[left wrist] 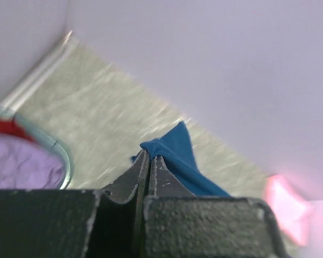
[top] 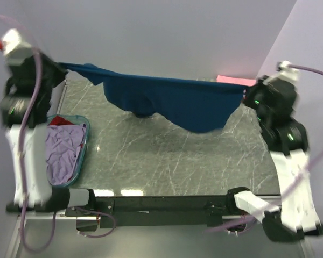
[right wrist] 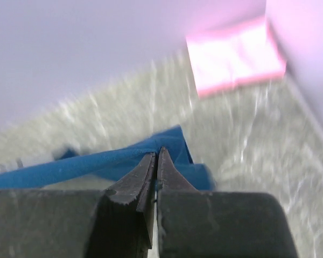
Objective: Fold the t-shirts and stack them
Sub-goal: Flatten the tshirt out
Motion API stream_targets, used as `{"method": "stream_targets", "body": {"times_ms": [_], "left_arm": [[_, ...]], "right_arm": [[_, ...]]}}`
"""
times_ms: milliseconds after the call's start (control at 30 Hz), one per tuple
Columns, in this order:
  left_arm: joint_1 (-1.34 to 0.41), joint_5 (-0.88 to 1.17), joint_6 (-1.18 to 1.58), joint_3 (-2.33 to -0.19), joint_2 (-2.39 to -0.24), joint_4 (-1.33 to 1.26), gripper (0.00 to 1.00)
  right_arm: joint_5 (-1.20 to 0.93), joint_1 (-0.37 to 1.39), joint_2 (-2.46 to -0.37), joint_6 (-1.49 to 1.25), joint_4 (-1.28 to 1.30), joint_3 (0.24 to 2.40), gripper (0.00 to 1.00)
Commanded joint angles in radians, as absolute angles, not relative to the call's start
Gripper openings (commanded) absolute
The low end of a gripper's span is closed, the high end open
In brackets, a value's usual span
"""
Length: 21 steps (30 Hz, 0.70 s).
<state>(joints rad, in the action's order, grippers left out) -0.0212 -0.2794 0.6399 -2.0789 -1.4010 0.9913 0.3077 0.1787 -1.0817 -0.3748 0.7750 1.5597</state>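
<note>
The navy blue t-shirt (top: 172, 99) hangs stretched in the air across the back of the table, sagging in the middle. My left gripper (top: 59, 67) is shut on its left corner, seen as blue cloth (left wrist: 175, 148) pinched at the fingertips in the left wrist view. My right gripper (top: 247, 97) is shut on its right edge, seen as blue cloth (right wrist: 167, 142) in the right wrist view. A pink t-shirt (top: 234, 80) lies folded at the back right corner; it also shows in the right wrist view (right wrist: 234, 54) and the left wrist view (left wrist: 285, 207). A lavender t-shirt (top: 64, 150) and a red one (top: 62, 121) lie in the basket.
The teal plastic basket (top: 84, 148) stands at the left edge of the grey marbled table (top: 177, 156). Purple walls close the back and right sides. The arm bases and cables sit along the near edge.
</note>
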Motion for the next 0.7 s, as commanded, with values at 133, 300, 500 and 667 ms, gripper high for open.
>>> {"method": "stream_targets", "body": {"times_ms": [133, 300, 500, 667], "left_arm": [[-0.006, -0.327, 0.519, -2.049, -0.97, 0.747, 0.0], [-0.006, -0.35, 0.471, -2.109, -0.888, 0.75, 0.0], [-0.006, -0.325, 0.425, -2.097, -0.893, 0.733, 0.0], [-0.006, -0.194, 0.411, -1.941, -0.985, 0.658, 0.01]], "right_arm": [[0.385, 0.163, -0.717, -0.147, 0.674, 1.598, 0.0], [0.316, 0.163, -0.606, -0.066, 0.673, 1.578, 0.0], [0.322, 0.163, -0.563, -0.04, 0.667, 1.513, 0.0], [0.307, 0.163, -0.621, -0.063, 0.617, 1.376, 0.0]]}}
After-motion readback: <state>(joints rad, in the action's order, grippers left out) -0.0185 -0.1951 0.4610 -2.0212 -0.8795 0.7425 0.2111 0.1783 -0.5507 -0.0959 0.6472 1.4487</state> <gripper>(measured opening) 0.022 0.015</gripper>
